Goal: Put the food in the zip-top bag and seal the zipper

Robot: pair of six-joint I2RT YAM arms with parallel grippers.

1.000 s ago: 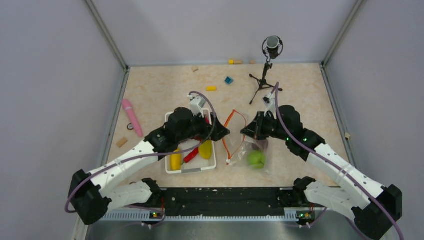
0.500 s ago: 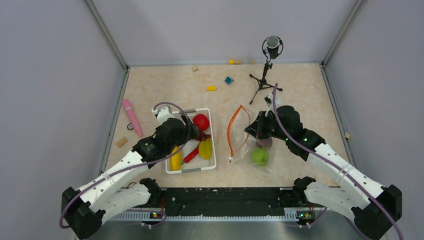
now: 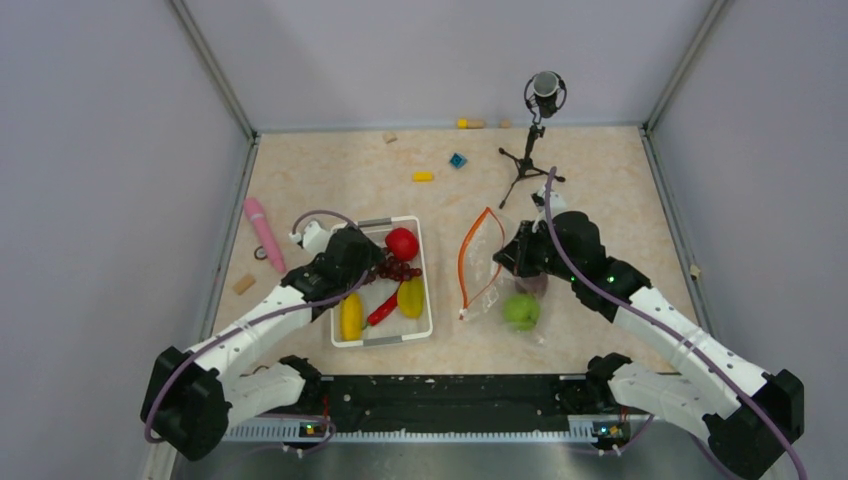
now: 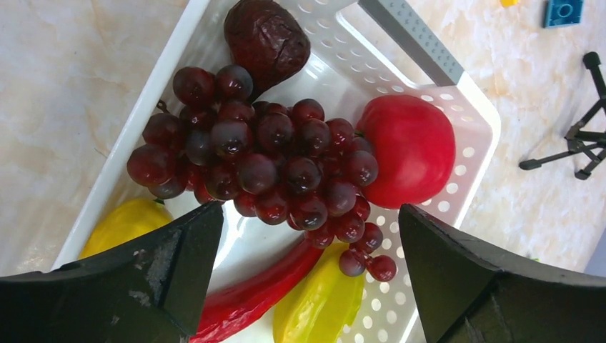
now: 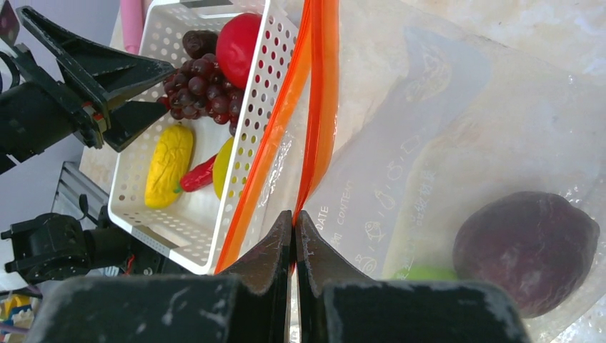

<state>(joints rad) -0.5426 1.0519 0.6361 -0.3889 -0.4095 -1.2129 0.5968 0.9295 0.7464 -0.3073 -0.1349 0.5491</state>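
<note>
zipper [image 5: 323, 86] pinched, clear only from right wrist

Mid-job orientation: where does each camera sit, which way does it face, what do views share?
Top external: above and behind the bases, looking down on the table; left arm over the white basket, right arm at the zip-top bag.
Left wrist: on the left arm, looking down into the basket at the grapes; the open left tool frames the bottom corners.
Right wrist: on the right arm, looking along the zipper that the shut right tool pinches; the left tool shows too.
Shared: all three show the basket.
</note>
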